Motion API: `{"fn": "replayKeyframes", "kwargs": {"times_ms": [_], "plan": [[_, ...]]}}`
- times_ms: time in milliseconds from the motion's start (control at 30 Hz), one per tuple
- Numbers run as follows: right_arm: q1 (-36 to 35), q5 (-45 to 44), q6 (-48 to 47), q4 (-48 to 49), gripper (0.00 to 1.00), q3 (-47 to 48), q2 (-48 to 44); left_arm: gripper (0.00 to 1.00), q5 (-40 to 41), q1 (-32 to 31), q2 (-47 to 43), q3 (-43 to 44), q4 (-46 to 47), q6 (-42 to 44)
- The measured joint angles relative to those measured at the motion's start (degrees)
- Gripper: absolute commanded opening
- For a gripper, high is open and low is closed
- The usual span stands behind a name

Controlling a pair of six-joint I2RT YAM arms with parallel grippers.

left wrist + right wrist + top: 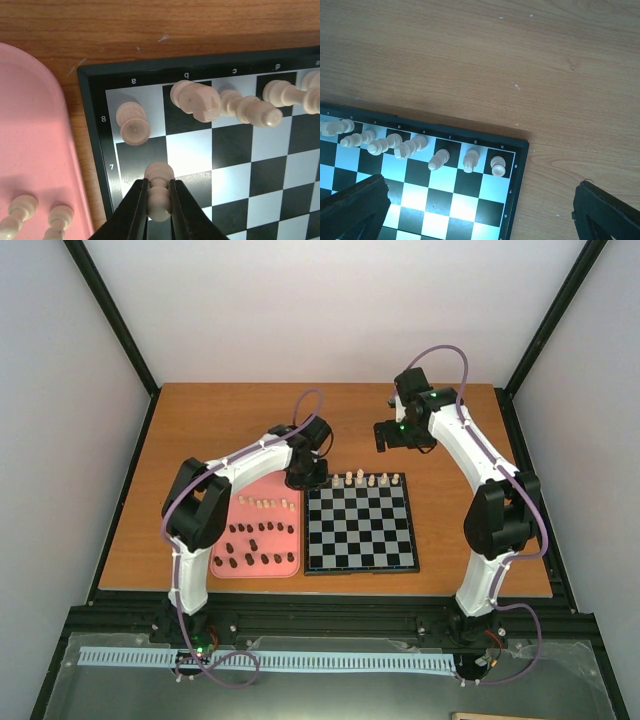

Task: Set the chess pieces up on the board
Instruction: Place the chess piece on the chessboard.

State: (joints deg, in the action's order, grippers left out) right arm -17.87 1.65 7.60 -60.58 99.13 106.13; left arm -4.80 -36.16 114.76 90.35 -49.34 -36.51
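The board (360, 540) lies mid-table, black and grey checkered. Several cream pieces (365, 479) stand along its far row. In the left wrist view a rook (133, 123) stands on the corner square, with a knight (195, 100) and a bishop (250, 109) beside it. My left gripper (159, 200) is shut on a cream pawn (159, 172), held just over the square in front of the rook. From above, the left gripper (306, 478) is at the board's far left corner. My right gripper (385, 436) hovers open and empty beyond the board's far edge; its fingers (350, 210) frame the right wrist view.
A pink tray (240, 545) lies left of the board, close to its edge. It holds a row of cream pieces (265, 504) and two rows of dark pieces (255, 560). Two cream pawns (20, 212) in the tray show in the left wrist view. Bare wooden table surrounds both.
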Motion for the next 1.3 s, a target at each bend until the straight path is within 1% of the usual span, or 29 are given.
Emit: {"fn": "replayKeyframes", "kwargs": {"times_ms": [667, 800, 900, 1100, 1233, 1300], "plan": [[1.2, 2.3, -0.1, 0.9, 1.0, -1.4, -0.4, 0.15, -0.5, 0.0, 4.0, 0.6, -1.2, -0.9], [1.2, 2.5, -0.2, 1.0, 1.0, -1.8, -0.4, 0.22, 0.2, 0.0, 4.0, 0.6, -1.2, -1.1], [1.3, 2.7, -0.3, 1.1, 1.0, -1.9, -0.4, 0.25, 0.5, 0.0, 4.0, 0.6, -1.2, -1.3], [1.4, 3.1, -0.3, 1.1, 1.0, -1.9, -0.4, 0.26, 0.6, 0.0, 4.0, 0.6, -1.2, -1.3], [1.4, 3.1, -0.3, 1.1, 1.0, -1.9, -0.4, 0.3, 0.8, 0.0, 4.0, 0.6, -1.4, -1.2], [1.4, 3.1, -0.3, 1.1, 1.0, -1.9, -0.4, 0.35, 1.0, 0.0, 3.9, 0.6, -1.7, -1.2]]}}
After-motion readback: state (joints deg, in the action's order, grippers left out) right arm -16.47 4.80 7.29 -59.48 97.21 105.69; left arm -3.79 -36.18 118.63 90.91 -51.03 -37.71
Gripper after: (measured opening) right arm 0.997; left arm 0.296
